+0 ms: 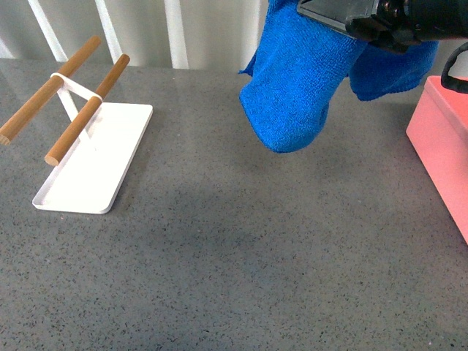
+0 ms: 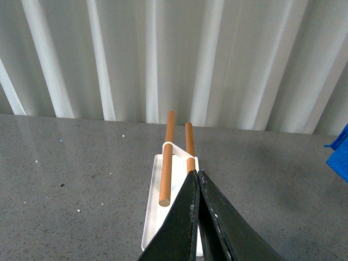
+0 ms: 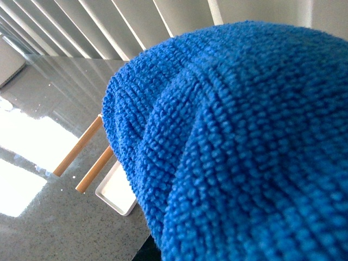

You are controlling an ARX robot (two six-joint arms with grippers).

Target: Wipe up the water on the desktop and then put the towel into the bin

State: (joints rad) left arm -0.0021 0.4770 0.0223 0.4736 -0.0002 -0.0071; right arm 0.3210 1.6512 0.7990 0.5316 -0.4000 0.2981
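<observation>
Right claw [image 1: 344, 22] holds towel [image 1: 292, 88] above speckled grey desktop [image 1: 256, 256].

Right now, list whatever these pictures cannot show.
The bin: inside unseen, cut off by the front view's right edge.
The right gripper: fingertips buried in the towel, front view; the towel also fills the right wrist view.
Water on the desktop: too faint to tell in any view.

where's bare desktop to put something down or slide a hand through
Widest free patch: the near desktop, from the white tray across to the bin. The strip under the hanging towel is bare too, but the towel dangles over it. Crowded: the left, with tray and wooden rods; the right, where the right gripper holds the towel by the bin.
</observation>
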